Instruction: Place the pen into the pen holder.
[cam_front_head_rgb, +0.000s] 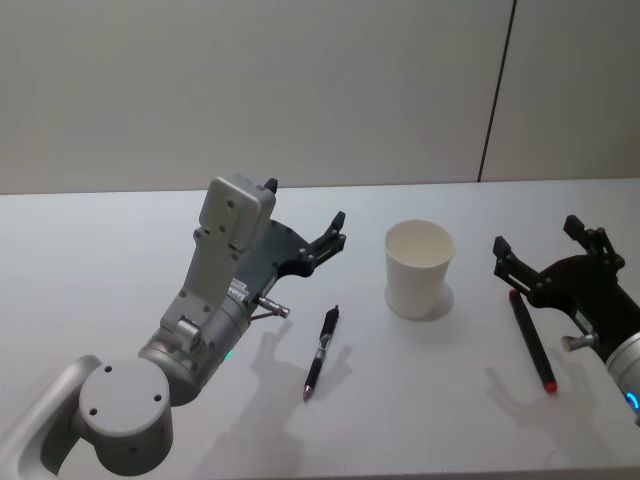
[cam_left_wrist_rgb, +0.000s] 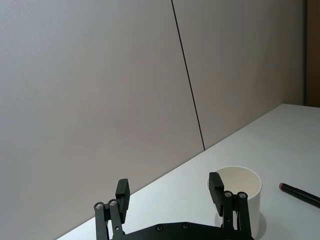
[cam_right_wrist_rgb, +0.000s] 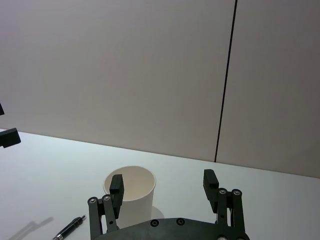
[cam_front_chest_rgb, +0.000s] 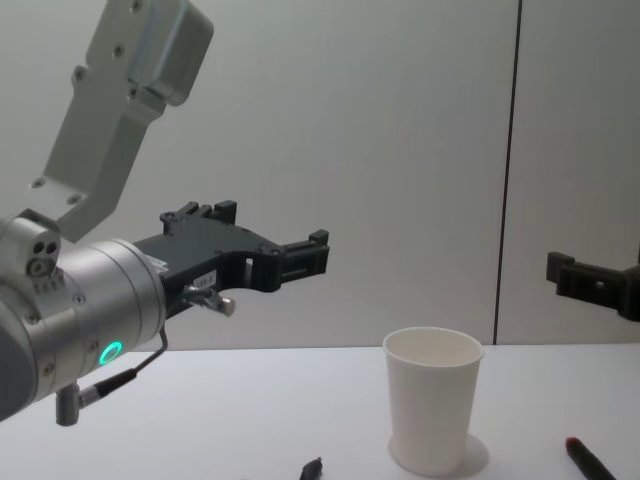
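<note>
Left pincer (cam_left_wrist_rgb: 169, 186) and right pincer (cam_right_wrist_rgb: 163, 181) hover raised, both agape.

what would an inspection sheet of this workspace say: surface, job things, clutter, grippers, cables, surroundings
surface: plain white tabletop, level.
job's things: white tapered paper cup standing upright; black and silver pen lying flat to the cup's left; black pen with red end lying flat to the cup's right, near the right gripper.
clutter: nothing seen.
grippers: left gripper open, raised left of the cup; right gripper open, right of the cup; both hold nothing.
cables: thin dark cable looped at the left wrist.
surroundings: grey wall panels with a dark vertical seam.
</note>
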